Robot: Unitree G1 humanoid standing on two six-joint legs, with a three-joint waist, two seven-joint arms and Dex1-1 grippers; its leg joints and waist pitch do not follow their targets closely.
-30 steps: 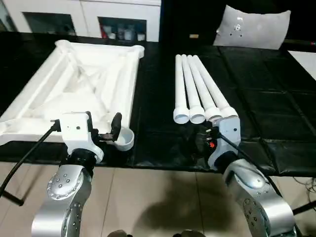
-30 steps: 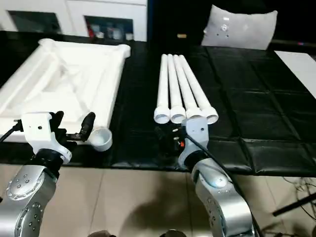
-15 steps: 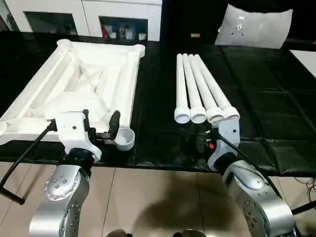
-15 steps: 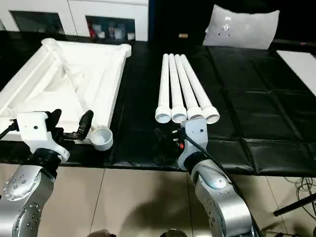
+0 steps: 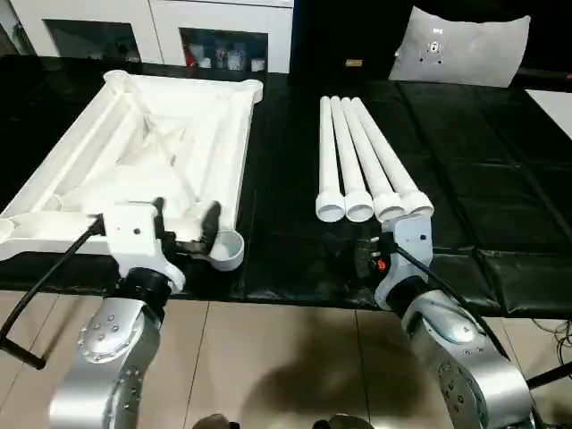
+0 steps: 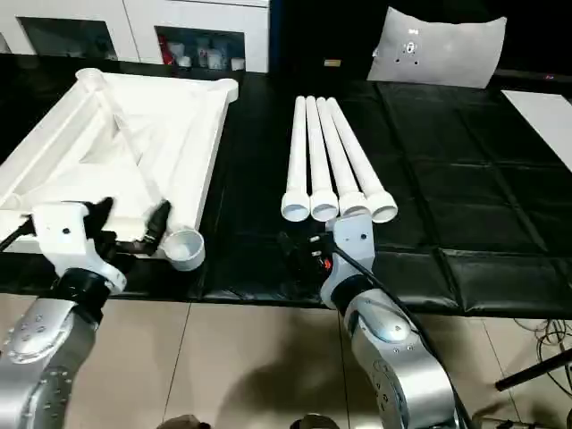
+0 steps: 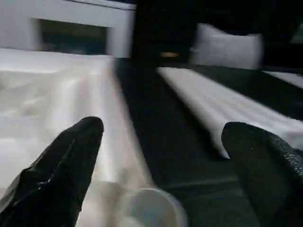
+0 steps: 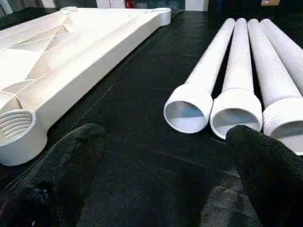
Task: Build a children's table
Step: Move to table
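The children's table lies in parts on a black padded surface. Its white square top (image 5: 170, 143) rests upside down at the left, ribbed underside up, with a round threaded socket (image 5: 228, 250) at the near right corner. Four white tube legs (image 5: 362, 161) lie side by side in the middle, their open ends toward me. My left gripper (image 5: 185, 214) stands open just before that near corner socket, with nothing between its fingers (image 7: 75, 156). My right gripper (image 6: 302, 250) is open too, low over the black surface, just short of the legs' open ends (image 8: 189, 111).
A white cabinet with glass doors (image 5: 152, 27) stands behind the work surface. A white pillow-like pad (image 5: 465, 49) leans at the back right. The surface's front edge (image 5: 295, 299) runs under both wrists, with tiled floor below. A black cable (image 5: 45, 277) hangs from my left wrist.
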